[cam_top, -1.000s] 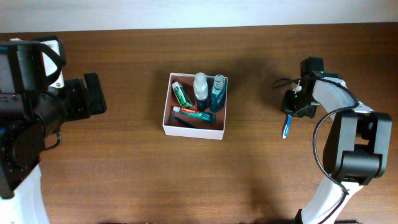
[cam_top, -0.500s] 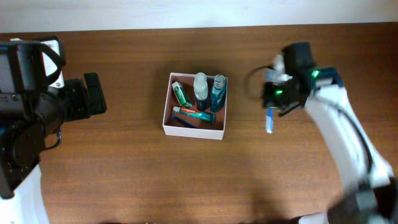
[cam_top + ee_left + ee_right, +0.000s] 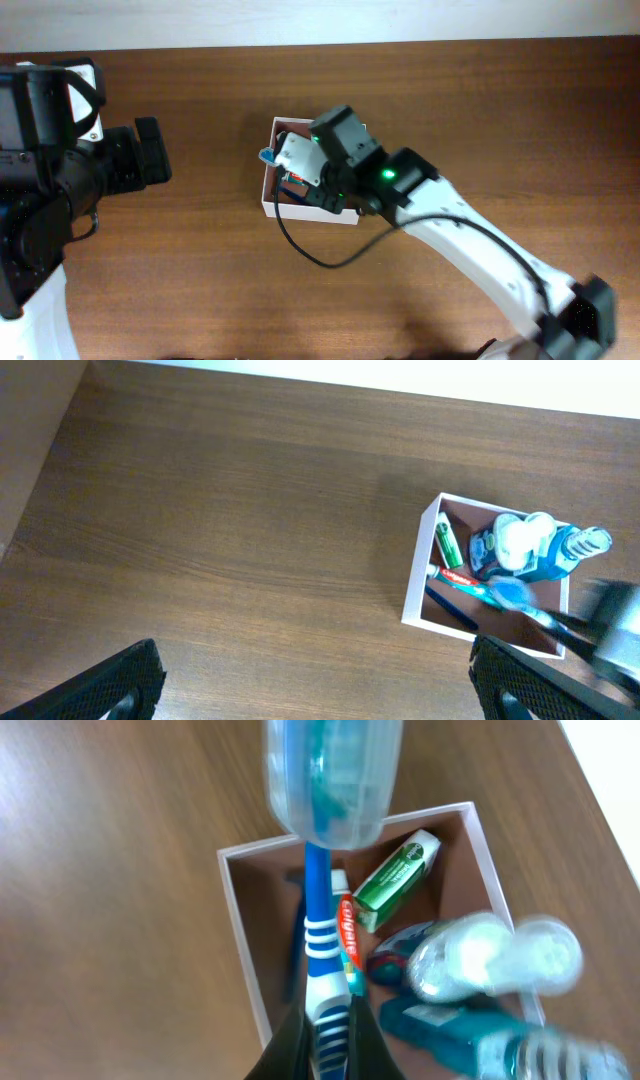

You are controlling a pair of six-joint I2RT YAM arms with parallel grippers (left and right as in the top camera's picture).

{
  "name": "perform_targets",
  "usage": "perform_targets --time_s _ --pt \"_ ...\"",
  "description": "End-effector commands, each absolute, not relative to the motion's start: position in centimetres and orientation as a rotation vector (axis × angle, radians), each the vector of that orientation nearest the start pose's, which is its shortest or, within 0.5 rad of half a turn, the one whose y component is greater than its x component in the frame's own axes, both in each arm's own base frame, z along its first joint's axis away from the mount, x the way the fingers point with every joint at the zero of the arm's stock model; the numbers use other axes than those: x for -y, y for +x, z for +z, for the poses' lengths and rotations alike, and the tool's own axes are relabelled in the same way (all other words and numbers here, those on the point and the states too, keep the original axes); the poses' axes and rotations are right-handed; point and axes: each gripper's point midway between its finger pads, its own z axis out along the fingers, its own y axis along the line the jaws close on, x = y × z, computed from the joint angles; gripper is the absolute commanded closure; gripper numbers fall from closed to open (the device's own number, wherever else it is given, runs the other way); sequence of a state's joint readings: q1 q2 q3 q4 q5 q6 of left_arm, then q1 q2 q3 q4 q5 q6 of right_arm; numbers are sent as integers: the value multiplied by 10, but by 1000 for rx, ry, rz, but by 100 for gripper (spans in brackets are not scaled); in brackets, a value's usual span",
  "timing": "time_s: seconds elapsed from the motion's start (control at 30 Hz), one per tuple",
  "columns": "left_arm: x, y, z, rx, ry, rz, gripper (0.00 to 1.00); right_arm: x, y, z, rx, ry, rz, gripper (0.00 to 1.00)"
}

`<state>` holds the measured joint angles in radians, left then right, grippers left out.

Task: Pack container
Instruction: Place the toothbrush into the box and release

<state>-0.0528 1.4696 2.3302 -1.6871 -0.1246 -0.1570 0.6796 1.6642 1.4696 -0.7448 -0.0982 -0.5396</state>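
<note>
The container [image 3: 270, 203] is a square white-walled box with a pinkish-brown inside at the table's middle; it also shows in the left wrist view [image 3: 416, 598] and the right wrist view [image 3: 238, 935]. My right gripper [image 3: 328, 1020] is shut on a blue-and-white toothbrush [image 3: 319, 925] with a clear cap over its head. It holds the toothbrush above the container's left part, the capped head [image 3: 268, 156] reaching past the left wall. My left gripper [image 3: 320, 685] is open and empty, far left of the container.
Inside the container lie a green-white carton [image 3: 398, 870], a red-and-white toothpaste tube [image 3: 348, 935], clear-capped bottles [image 3: 490, 955] and a teal bottle [image 3: 460, 1030]. The right arm [image 3: 470, 250] stretches across the table's right half. The left arm [image 3: 90, 165] stays at the left edge.
The right arm has swung from the table's right side leftward to above the container, carrying the toothbrush with it. The left arm has not moved.
</note>
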Motion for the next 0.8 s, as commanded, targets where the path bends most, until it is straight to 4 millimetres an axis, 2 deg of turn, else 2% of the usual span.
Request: perform_targets --time_s 0.0,0.13,0.17,0.2,0.3,0.37,0.43,0.63,0.77 --pt "-9 270 426 -2363 -188 58 1 -285 351 157 -1939 -1677 47 96" --pt "-9 270 426 -2363 -188 58 1 -280 366 138 -1968 -1669 38 96" --pt "-9 270 426 -2363 -188 58 1 -280 367 136 -1974 -1669 40 86" --pt "-9 270 426 -2363 -188 58 1 -279 366 136 -1980 -1665 41 69" --pt "-9 270 426 -2363 -188 58 1 -281 362 143 -1988 -1646 51 48" --pt "-9 270 426 -2363 -188 58 1 -283 358 155 -2014 -1584 76 36" --pt "-9 270 426 -2363 -188 58 1 -285 351 174 -2061 -1480 119 1" --pt "-9 270 426 -2363 -188 58 1 -270 323 243 -2245 -1068 290 1" --pt "-9 270 426 -2363 -188 58 1 -257 299 286 -2296 -815 430 1"
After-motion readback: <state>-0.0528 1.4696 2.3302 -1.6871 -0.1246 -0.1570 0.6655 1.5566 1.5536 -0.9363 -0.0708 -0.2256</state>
